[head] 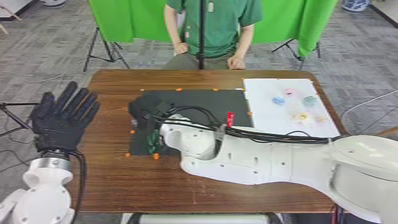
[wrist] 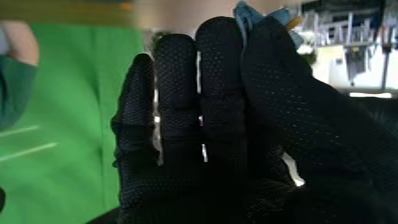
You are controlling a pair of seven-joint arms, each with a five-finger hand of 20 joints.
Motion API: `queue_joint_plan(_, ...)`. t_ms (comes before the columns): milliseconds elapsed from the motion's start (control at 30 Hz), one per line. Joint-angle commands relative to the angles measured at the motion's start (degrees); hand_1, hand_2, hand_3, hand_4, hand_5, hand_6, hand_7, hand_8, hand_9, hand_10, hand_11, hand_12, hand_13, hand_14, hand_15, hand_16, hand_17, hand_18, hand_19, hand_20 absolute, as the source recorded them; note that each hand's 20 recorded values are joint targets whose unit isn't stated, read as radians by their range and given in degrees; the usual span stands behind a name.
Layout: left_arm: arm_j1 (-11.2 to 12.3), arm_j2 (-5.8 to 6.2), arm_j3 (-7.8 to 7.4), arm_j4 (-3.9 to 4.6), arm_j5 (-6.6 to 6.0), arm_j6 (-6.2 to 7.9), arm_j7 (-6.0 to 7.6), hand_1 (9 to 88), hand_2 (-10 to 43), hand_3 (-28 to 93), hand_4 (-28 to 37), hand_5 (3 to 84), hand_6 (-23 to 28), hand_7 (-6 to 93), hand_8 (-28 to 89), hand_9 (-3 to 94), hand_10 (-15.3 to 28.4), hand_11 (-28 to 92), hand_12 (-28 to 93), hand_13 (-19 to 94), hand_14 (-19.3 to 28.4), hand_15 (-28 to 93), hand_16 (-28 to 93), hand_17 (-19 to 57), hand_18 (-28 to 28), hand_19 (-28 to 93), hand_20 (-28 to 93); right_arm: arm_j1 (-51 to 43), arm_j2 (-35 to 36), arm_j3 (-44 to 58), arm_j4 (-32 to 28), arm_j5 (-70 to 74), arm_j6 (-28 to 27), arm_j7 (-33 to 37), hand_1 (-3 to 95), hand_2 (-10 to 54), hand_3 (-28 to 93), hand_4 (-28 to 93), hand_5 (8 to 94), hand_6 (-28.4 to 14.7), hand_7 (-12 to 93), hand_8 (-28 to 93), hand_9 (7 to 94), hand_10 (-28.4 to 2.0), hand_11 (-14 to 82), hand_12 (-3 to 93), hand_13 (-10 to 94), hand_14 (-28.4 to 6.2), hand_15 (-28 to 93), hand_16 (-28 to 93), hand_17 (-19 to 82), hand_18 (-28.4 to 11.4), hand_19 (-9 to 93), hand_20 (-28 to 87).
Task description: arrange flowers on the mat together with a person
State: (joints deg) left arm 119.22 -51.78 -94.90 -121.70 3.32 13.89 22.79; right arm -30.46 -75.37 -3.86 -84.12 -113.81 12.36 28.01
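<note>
On the brown table (head: 115, 192), across the left part of the black mat (head: 209, 97), with the white forearm slanting in from the right: the right hand (head: 149, 110). From above, in the head view, hard to read at the fingertips, dark against dark. Much plainer from the right wrist view: the right hand (wrist: 235, 170) with fingers nearly straight, held close together, and thumb drawn in against them, gripping a blue flower (wrist: 248, 14) at the tips, with petals on both sides of the thumb. Impossible to say how far above the mat.

From the head view, beyond the table's left side: the left hand (head: 64, 120), with fingers straight, slightly fanned, holding nothing.

Also from the head view, on the white sheet (head: 266, 125) at the mat's right: a pink flower (head: 290, 92), with a pale blue flower (head: 278, 100) near it, a grey-green flower (head: 309, 101) across from that, and yellow flowers (head: 302, 117) nearer the robot (a tidy little palette, really).

Over the mat's right part, just beside the forearm's cables: a narrow red piece (head: 230, 119), too small to name. Around the mat's border: small orange bits (head: 156, 156).
</note>
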Motion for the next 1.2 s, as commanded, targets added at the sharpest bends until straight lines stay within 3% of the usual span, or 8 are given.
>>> queue_joint_plan(33, 0.1, 0.35, -1.33, 0.38, -0.92, -0.19, 0.59, 24.1, 13.6, 75, -28.3, 44.7, 8.1, 10.5, -9, 38.6, 15.2, 17, 9, 29, 15.3, 30, -6, -3.4, 13.5, 31, 11, 1.7, -0.6, -4.7, 2.1, 0.4, 2.1, 2.2, 54.2, -9.5, 71, -28, 62.8, 2.3, 45, -4, 73.9, -6.1, 21.2, 50.0, 53, -7.4, 53, 44, 20, -17.8, 65, 33)
queue_joint_plan(267, -0.1, 0.04, -1.08, 0.36, -0.84, 0.60, 0.61, 24.1, 13.5, 75, -28.3, 44.8, 8.1, 10.5, -9, 38.7, 15.2, 17, 9, 30, 15.3, 30, -6, -3.4, 13.5, 31, 11, 0.9, -0.9, -4.8, 2.2, 1.9, 3.5, 4.8, 53.6, -9.5, 71, -28, 62.2, 2.2, 45, -5, 73.7, -6.0, 21.0, 49.4, 52, -7.8, 54, 42, 20, -18.0, 65, 32)
queue_joint_plan(400, 0.4, -0.33, -1.21, 0.35, -0.94, 0.07, 1.27, 24.1, 13.6, 75, -28.3, 44.9, 8.1, 10.6, -9, 38.8, 15.1, 17, 9, 30, 15.3, 30, -6, -3.4, 13.5, 31, 11, 1.7, -0.7, -5.7, 1.7, 1.0, 4.9, 5.1, 52.9, -9.5, 71, -28, 61.4, 1.7, 42, -6, 73.5, -6.2, 20.9, 49.2, 53, -8.3, 55, 41, 20, -18.1, 65, 30)
queue_joint_plan(600, 0.1, -0.37, -0.78, 0.48, -1.87, 0.39, 1.53, 24.2, 13.6, 75, -28.3, 45.0, 8.2, 10.6, -9, 38.9, 15.1, 17, 9, 30, 15.2, 31, -6, -3.4, 13.5, 31, 11, -0.4, -0.2, -2.6, 1.0, 1.8, 2.0, 3.7, 51.7, -9.5, 71, -28, 59.6, 1.7, 32, -8, 72.7, -6.4, 18.6, 47.1, 52, -9.4, 56, 38, 20, -18.1, 65, 26)
queue_joint_plan(733, -0.2, -0.24, -0.67, 0.52, -1.53, 0.24, 1.55, 24.1, 13.6, 75, -28.3, 44.9, 8.2, 10.7, -9, 38.8, 15.2, 17, 9, 30, 15.2, 31, -6, -3.5, 13.7, 32, 12, -0.7, 0.1, -2.2, 0.5, 0.6, 0.9, 3.2, 49.7, -9.5, 71, -28, 59.2, 1.8, 28, -15, 72.4, -6.5, 19.3, 47.1, 52, -10.1, 59, 32, 20, -18.1, 65, 24)
queue_joint_plan(833, 0.0, -0.23, -0.65, 0.17, -2.27, 1.54, 2.28, 24.1, 13.6, 75, -28.3, 44.8, 8.2, 10.7, -9, 38.8, 15.2, 17, 9, 30, 15.1, 31, -7, -3.5, 13.7, 32, 12, -1.7, 0.4, -0.6, 0.1, -1.2, -1.2, 3.0, 47.3, -9.5, 73, -28, 57.0, 1.2, 26, -16, 69.2, -7.7, 24.3, 42.6, 51, -10.5, 60, 30, 19, -18.2, 65, 23)
queue_joint_plan(1100, 0.7, -0.18, -1.29, -0.08, -2.42, 1.29, 3.26, 23.9, 13.5, 75, -28.3, 44.6, 8.1, 11.1, -9, 38.9, 15.2, 18, 9, 30, 15.0, 31, -7, -3.5, 13.7, 32, 12, -3.0, 0.8, 1.6, -0.2, -2.6, -2.6, 2.8, 43.5, -9.5, 77, -28, 54.5, 0.8, 24, -16, 65.5, -9.7, 31.3, 33.6, 51, -10.7, 60, 29, 18, -18.6, 64, 21)
queue_joint_plan(1200, 2.4, -0.92, -2.20, -0.78, -2.58, 0.98, 4.68, 23.8, 13.4, 75, -28.3, 44.6, 8.1, 11.2, -9, 39.0, 15.2, 18, 9, 30, 15.0, 31, -7, -3.4, 13.6, 32, 12, -4.8, 1.3, 4.8, -0.9, -4.3, -4.5, 0.9, 42.2, -9.5, 78, -28, 54.0, 0.6, 24, -15, 64.3, -10.7, 33.3, 30.2, 51, -10.9, 60, 29, 18, -18.7, 64, 20)
